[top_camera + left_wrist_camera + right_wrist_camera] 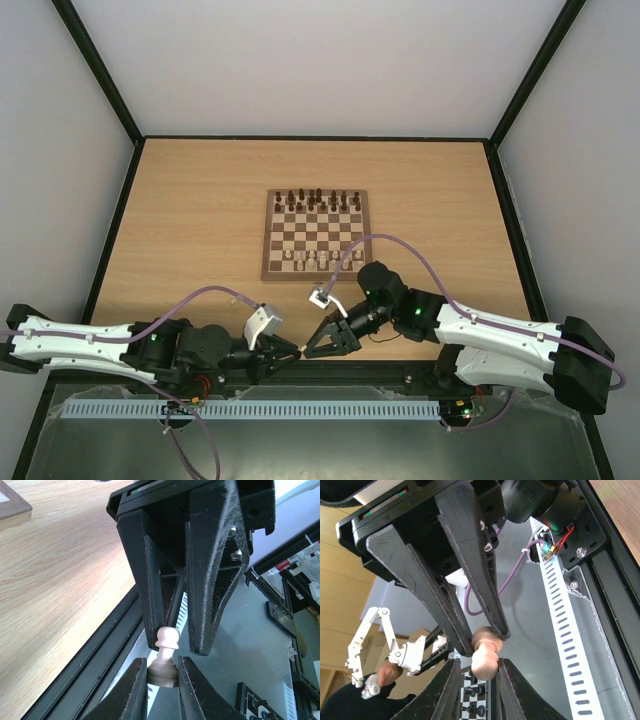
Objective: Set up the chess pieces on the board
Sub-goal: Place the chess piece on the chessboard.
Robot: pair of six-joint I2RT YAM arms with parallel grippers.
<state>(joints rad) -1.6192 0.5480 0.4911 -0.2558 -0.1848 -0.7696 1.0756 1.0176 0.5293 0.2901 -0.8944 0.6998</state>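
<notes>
1. Top external view: the worktop [190, 200] is pale wood grain edged by a black frame, and it carries the board.
2. Left arm [90, 340] lies low, well off the board's near-left corner. Right arm's wrist reaches up to its near-right corner. Both point inward and meet beyond the middle of the board's near edge.
3. Board [315, 228]: square, checkered dark and cream with a brown border, lying flat on the worktop.
4. Left jaws are clamped on the base of a pawn, one finger pressed against each side (left wrist view).
5. Right jaws face the left jaws tip to tip and are parted around the pawn's head. The head meets one finger and a sliver of gap shows at the other, so they are not clamped.
6. Dark brown pieces [315, 200] stand upright in two rows along the board's far edge.
7. Chess pieces [312, 258], pale, stand in a partial row along the board's near edge. They are too small to count.
8. Pawn [164, 655], pale, is off the board and in the air beyond its near edge, about over the worktop's rim. It touches no surface.
</notes>
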